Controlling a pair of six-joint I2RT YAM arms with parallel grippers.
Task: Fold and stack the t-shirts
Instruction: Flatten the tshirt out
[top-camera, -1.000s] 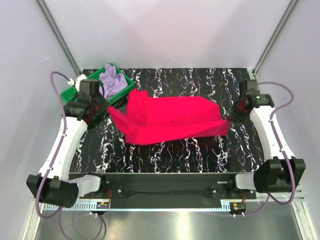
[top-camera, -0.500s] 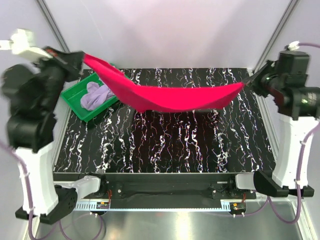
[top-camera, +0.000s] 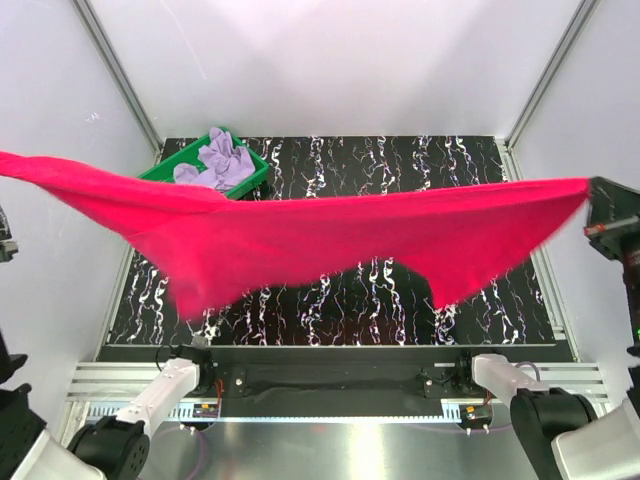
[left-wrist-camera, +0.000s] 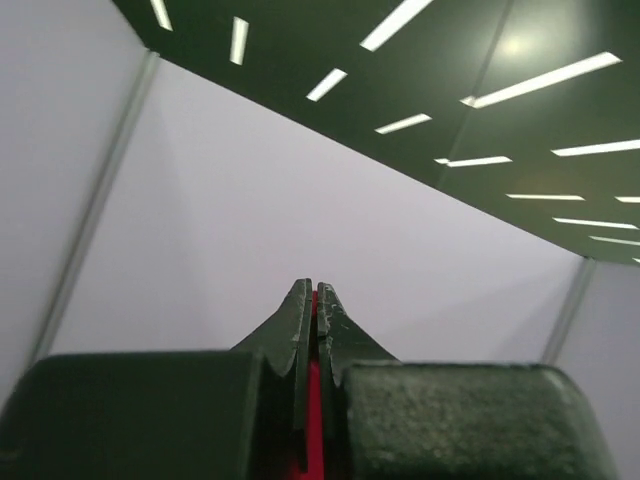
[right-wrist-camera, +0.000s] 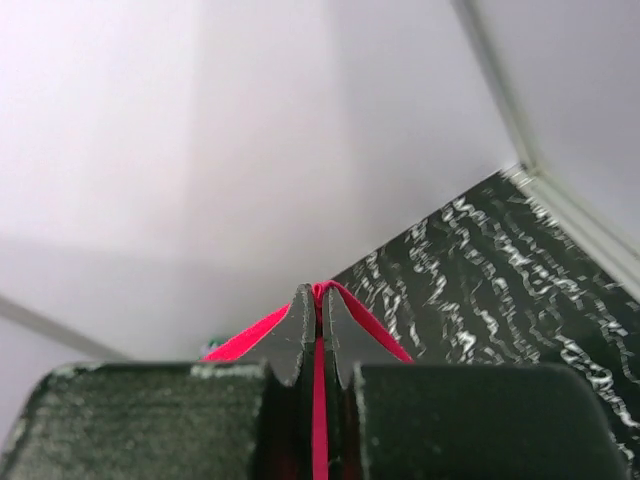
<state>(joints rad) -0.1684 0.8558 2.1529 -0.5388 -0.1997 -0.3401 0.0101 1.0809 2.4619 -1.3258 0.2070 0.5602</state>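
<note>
I have my left gripper (left-wrist-camera: 312, 292) and right gripper (right-wrist-camera: 318, 292) each clamped on the plain crimson cloth t-shirt (top-camera: 330, 240), which sags stretched between them. The crumpled pale lavender t-shirt (top-camera: 222, 158) lies in the green plastic tray (top-camera: 160, 172), below and nearer my left gripper.

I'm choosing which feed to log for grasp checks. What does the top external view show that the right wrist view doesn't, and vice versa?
Only the top external view shows the whole crimson shirt stretched in the air above the black marbled table, and the lavender shirt lying in the green tray. Only the right wrist view shows, close up, the right end effector shut on a thin fold of cloth. Both show the crimson shirt and the table.
</note>
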